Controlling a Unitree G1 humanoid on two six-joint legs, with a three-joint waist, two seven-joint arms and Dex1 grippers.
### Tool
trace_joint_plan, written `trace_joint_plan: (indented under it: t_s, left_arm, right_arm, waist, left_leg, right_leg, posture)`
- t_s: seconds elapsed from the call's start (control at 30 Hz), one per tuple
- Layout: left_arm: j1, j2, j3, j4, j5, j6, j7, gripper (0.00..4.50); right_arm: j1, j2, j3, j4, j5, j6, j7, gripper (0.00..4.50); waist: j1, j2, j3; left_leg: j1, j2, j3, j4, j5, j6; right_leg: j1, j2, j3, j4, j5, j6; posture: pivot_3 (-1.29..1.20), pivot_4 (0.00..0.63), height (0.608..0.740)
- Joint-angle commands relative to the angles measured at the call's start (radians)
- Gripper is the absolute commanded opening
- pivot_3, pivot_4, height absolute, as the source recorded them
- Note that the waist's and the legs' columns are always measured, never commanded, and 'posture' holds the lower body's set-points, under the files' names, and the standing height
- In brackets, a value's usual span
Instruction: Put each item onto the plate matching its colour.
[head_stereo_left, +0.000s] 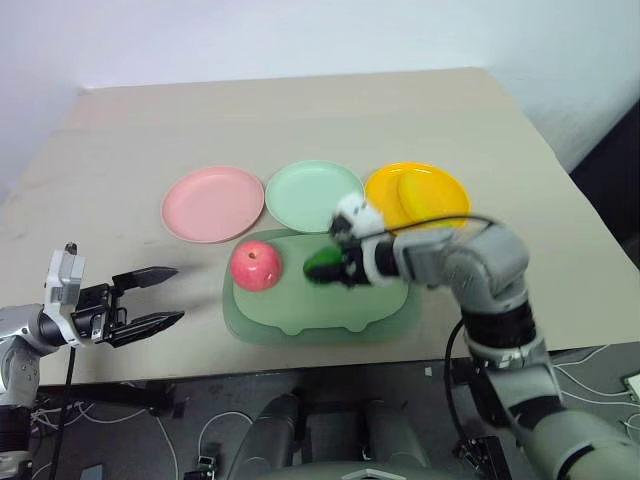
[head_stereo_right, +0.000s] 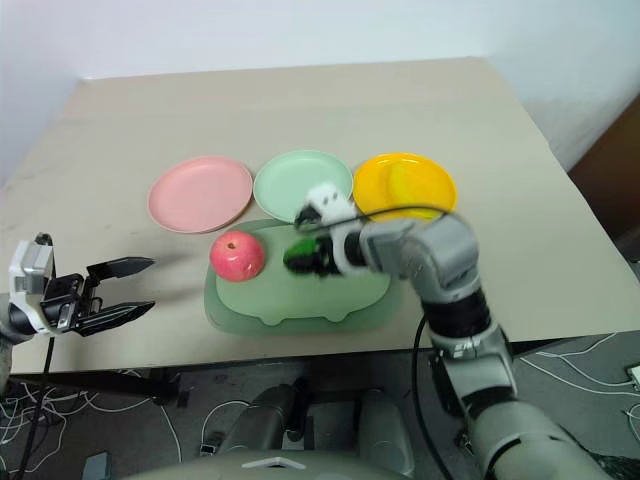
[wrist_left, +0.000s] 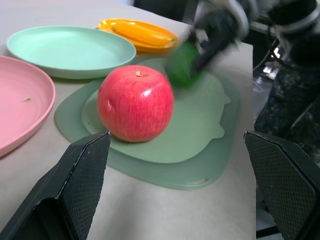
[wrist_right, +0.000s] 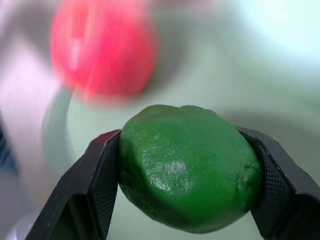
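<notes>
The right gripper (wrist_right: 187, 175) clamps the green fruit (wrist_right: 187, 167) above the mat (head_stereo_left: 330, 315); the left gripper (head_stereo_left: 160, 296) stands open over the desk (head_stereo_left: 300, 120).

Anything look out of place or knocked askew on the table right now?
Nothing stands out. The banana lies on the yellow plate, the apple sits upright on the mat, and the right gripper holds the green fruit squarely. No spills or damage.

This looks like a robotics lab or test room. A plain beige worktop (head_stereo_left: 300, 120) stands against bare white walls (head_stereo_left: 250, 35), and loose cables (head_stereo_left: 600, 365) trail across the grey floor (head_stereo_left: 420, 420) beneath it. Toy fruit and plastic plates are laid out as test props.
</notes>
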Motion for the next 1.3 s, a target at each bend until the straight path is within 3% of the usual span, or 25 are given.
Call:
trace_joint_plan:
  t_s: [0.03, 0.4, 0.6, 0.73, 0.97, 1.1, 1.3]
  left_arm:
    - [-0.012, 0.007, 0.02, -0.009, -0.003, -0.006, 0.004, 4.5]
    - [0.013, -0.028, 0.016, -0.052, 0.002, -0.012, 0.037, 4.5]
    - [0.039, -0.038, 0.026, -0.076, 0.005, -0.018, 0.057, 4.5]
    - [0.046, -0.044, 0.022, -0.085, 0.008, -0.026, 0.072, 4.5]
    - [0.049, -0.059, 0.01, -0.098, 0.02, -0.043, 0.106, 4.5]
    - [0.043, -0.08, 0.002, -0.1, 0.041, -0.067, 0.136, 4.5]
    - [0.029, -0.116, -0.028, -0.087, 0.071, -0.088, 0.169, 4.5]
  right_arm:
    - [-0.078, -0.009, -0.028, 0.163, -0.054, -0.187, 0.023, 3.09]
    - [-0.335, 0.173, 0.004, 1.01, -0.301, -0.824, -0.002, 3.09]
    - [-0.398, 0.235, -0.037, 1.238, -0.345, -0.978, -0.038, 3.09]
    - [-0.407, 0.257, -0.047, 1.291, -0.368, -1.022, -0.044, 4.36]
    - [-0.393, 0.256, -0.063, 1.257, -0.378, -1.012, -0.012, 4.44]
    - [-0.34, 0.21, -0.058, 1.041, -0.345, -0.926, 0.098, 4.44]
    - [-0.168, 0.071, -0.046, 0.469, -0.235, -0.666, 0.24, 4.44]
  waist:
    - [0.0, -0.001, 0.0]
    - [-0.038, 0.0, 0.0]
    - [-0.044, 0.0, 0.0]
    - [-0.045, 0.0, 0.0]
    - [-0.045, 0.0, 0.0]
    - [-0.044, 0.0, 0.0]
    - [-0.023, 0.0, 0.0]
  left_leg:
    - [0.0, 0.0, 0.0, 0.0, 0.0, 0.0]
    - [0.0, 0.0, 0.001, -0.003, 0.003, -0.004]
    - [0.001, 0.0, 0.0, -0.003, 0.004, -0.006]
    - [0.001, 0.001, 0.0, -0.003, 0.005, -0.007]
    - [0.001, 0.001, -0.001, -0.003, 0.005, -0.007]
    - [0.001, 0.001, 0.0, -0.003, 0.005, -0.007]
    - [0.001, 0.001, -0.001, -0.003, 0.004, -0.007]
  right_leg:
    - [0.0, 0.0, 0.0, 0.0, 0.0, 0.0]
    - [-0.001, 0.001, 0.001, 0.003, 0.001, 0.002]
    - [-0.002, 0.002, 0.001, 0.005, 0.002, 0.001]
    - [-0.002, 0.002, 0.001, 0.006, 0.002, 0.001]
    - [-0.003, 0.002, 0.001, 0.007, 0.002, 0.001]
    - [-0.003, 0.002, 0.001, 0.007, 0.002, 0.001]
    - [-0.003, 0.001, 0.001, 0.006, 0.002, 0.001]
  posture:
    - [0.0, 0.15, 0.737]
    - [0.0, 0.15, 0.737]
    - [0.0, 0.15, 0.737]
    - [0.0, 0.15, 0.737]
    - [0.0, 0.15, 0.737]
    - [0.0, 0.15, 0.737]
    - [0.0, 0.15, 0.737]
